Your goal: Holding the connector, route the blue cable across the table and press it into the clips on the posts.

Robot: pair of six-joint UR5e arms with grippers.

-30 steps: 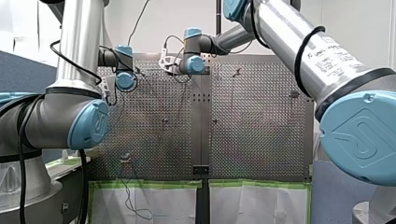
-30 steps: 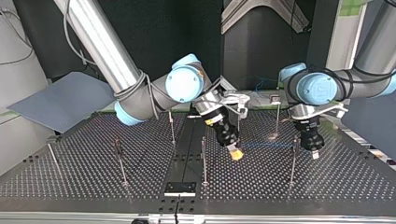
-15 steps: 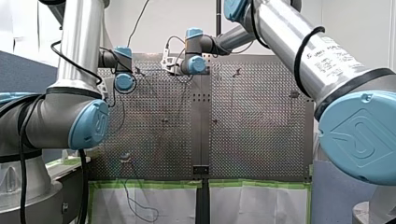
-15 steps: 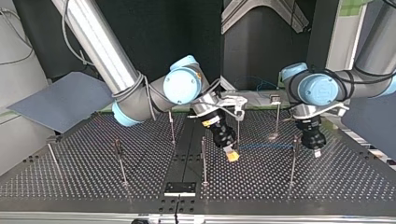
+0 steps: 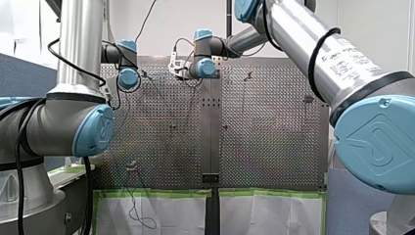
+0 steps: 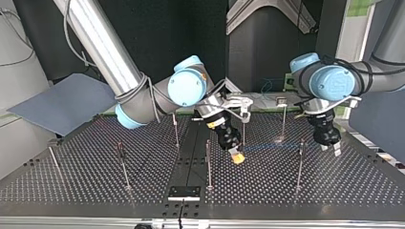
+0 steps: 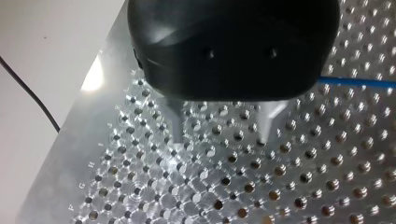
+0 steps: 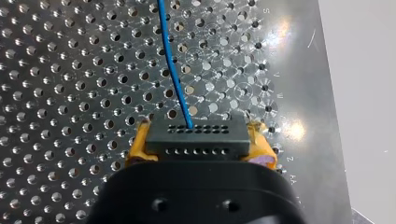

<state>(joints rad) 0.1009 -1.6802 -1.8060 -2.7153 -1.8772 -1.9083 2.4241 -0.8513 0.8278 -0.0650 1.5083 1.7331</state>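
Connector (image 8: 195, 139) is pinched in the yellow-padded jaws of my right gripper (image 8: 201, 145) over the tabletop (image 8: 70, 93), blue cable (image 8: 173, 70) running out ahead of it, while my left gripper (image 7: 217, 137) hangs beside that cable, jaws spread.

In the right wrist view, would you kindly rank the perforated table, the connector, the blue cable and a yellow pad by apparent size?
1. perforated table, filling most of the view
2. connector
3. blue cable and yellow pad: unsure, since the cable is long but thin and the pad is short and partly hidden
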